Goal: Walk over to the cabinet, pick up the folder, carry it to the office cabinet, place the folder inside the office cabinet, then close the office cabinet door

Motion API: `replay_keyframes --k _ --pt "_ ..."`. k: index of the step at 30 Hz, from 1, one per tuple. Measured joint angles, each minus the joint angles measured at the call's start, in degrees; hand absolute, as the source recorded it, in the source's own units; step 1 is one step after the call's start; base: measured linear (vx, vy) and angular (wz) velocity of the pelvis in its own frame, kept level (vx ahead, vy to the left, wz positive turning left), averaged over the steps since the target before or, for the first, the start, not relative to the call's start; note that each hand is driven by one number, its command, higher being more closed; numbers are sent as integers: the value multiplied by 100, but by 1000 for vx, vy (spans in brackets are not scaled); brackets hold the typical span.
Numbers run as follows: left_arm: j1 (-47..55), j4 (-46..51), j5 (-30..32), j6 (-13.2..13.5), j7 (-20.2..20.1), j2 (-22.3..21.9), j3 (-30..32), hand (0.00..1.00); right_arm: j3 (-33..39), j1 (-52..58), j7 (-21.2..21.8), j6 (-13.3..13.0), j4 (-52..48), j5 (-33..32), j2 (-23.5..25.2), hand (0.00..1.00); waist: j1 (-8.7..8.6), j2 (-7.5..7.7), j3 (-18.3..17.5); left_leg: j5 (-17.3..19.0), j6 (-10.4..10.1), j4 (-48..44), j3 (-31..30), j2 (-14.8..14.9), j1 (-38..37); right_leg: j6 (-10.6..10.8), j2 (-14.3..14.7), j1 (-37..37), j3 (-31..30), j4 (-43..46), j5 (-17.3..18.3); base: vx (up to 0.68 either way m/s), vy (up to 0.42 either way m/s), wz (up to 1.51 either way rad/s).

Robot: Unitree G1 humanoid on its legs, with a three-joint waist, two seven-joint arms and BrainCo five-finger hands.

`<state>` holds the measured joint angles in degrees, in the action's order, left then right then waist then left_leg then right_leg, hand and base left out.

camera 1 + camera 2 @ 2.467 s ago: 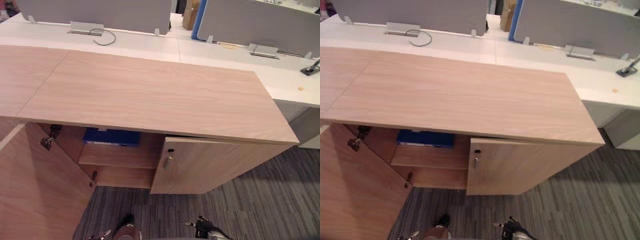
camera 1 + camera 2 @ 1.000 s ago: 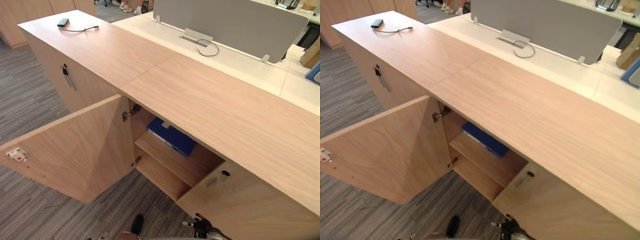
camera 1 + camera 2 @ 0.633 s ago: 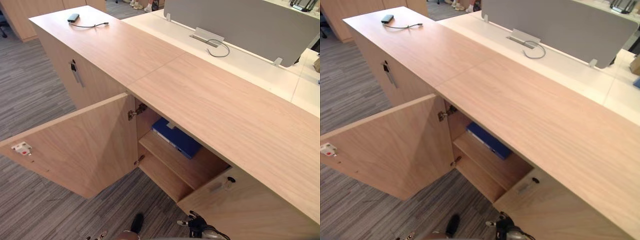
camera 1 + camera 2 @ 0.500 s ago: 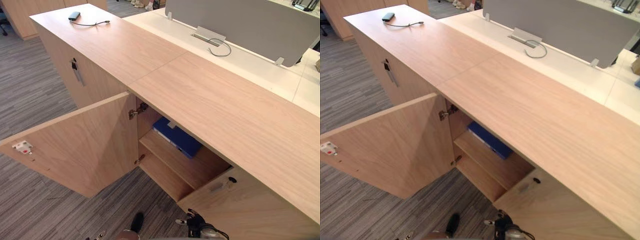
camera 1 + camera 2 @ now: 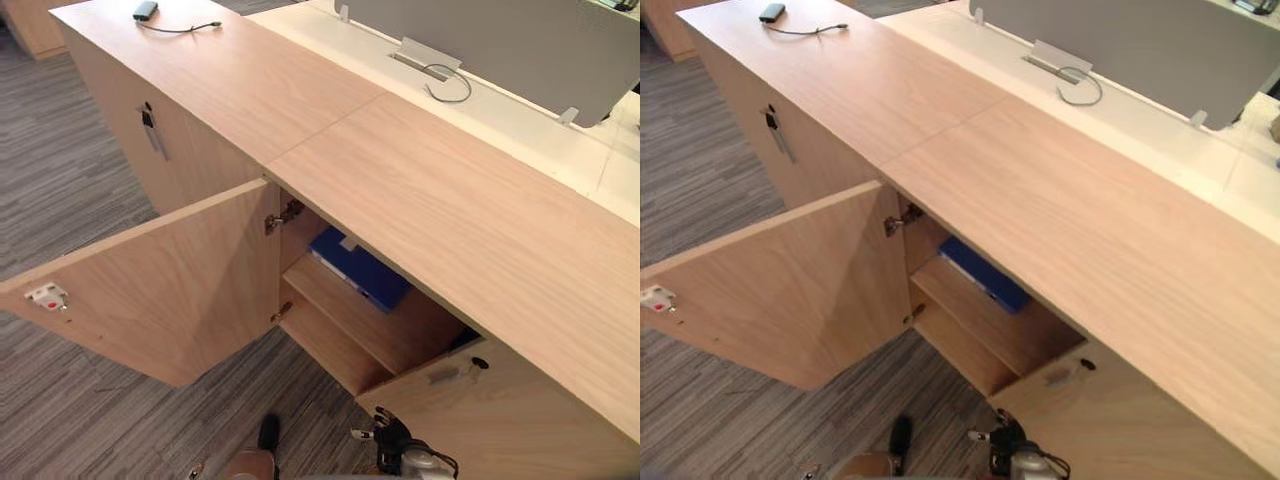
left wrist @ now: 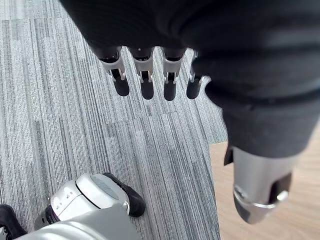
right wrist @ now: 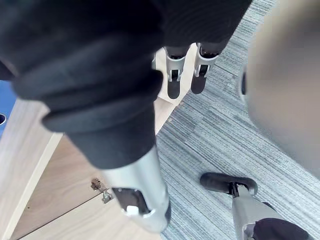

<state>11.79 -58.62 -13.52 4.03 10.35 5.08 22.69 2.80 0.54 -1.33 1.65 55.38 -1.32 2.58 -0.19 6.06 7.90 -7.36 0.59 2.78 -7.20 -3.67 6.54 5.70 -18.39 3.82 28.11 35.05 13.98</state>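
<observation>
A: Where's the folder [image 5: 362, 270]?
B: Flat on the upper shelf [image 5: 340, 308] of the office cabinet [image 5: 450, 210], toward the shelf's left end. The door [image 5: 170, 290] stands wide.
A: And the hands?
B: Left hand [image 6: 142, 75] and right hand [image 7: 175, 75] are both loose-fingered and empty, above the carpet [image 6: 75, 100].

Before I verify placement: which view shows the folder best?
Left eye view: blue folder lies on the shelf, its top mostly visible. Right eye view shows a narrower strip; right wrist view perhaps a blue sliver.

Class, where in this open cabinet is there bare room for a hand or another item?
Free: the gap between the open door and the closed door, and the shelf in front of the blue folder. Crowded: the shelf's back, where the folder lies.
</observation>
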Motion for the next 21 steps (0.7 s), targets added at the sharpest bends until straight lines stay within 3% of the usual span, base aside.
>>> replay_keyframes --k 4,5,8,10,15,21 --pt "-162 -12 212 -9 -8 -30 -121 0 -62 92 1 81 -1075 24 -69 0 -56 -253 117 -200 -71 232 -59 49 71 -93 -161 258 -37 -676 103 -95 -138 10" --pt "-196 13 292 -5 -8 14 -100 0 -196 176 24 70 -1298 30 -65 0 -69 -284 100 -200 -144 254 -50 96 101 65 -67 161 -60 -1082 7 -88 -228 8" --pt "-181 33 365 6 -15 -39 -60 0 -193 296 185 94 -1286 140 -80 0 -60 -359 68 -186 -329 174 451 526 118 -9 255 100 61 -1273 -32 -9 -230 -9" --pt "-172 32 392 -1 -46 -92 -2 0 -177 393 219 120 -1265 286 -190 0 -62 -359 64 -199 -368 222 503 619 30 -12 357 33 50 -1308 -30 63 -149 -12" --pt "-149 -25 415 -7 -77 -59 185 0 -43 468 237 162 -811 278 -194 0 -36 -118 66 -141 -449 228 537 638 -240 -10 401 -255 -17 -1379 -33 57 -13 -2" --pt "-33 -28 422 -11 -78 -71 284 0 64 396 248 99 -587 273 -92 0 -22 -156 -3 -76 -484 261 513 696 -387 -11 479 -431 -34 -1488 -33 -54 -16 -1"
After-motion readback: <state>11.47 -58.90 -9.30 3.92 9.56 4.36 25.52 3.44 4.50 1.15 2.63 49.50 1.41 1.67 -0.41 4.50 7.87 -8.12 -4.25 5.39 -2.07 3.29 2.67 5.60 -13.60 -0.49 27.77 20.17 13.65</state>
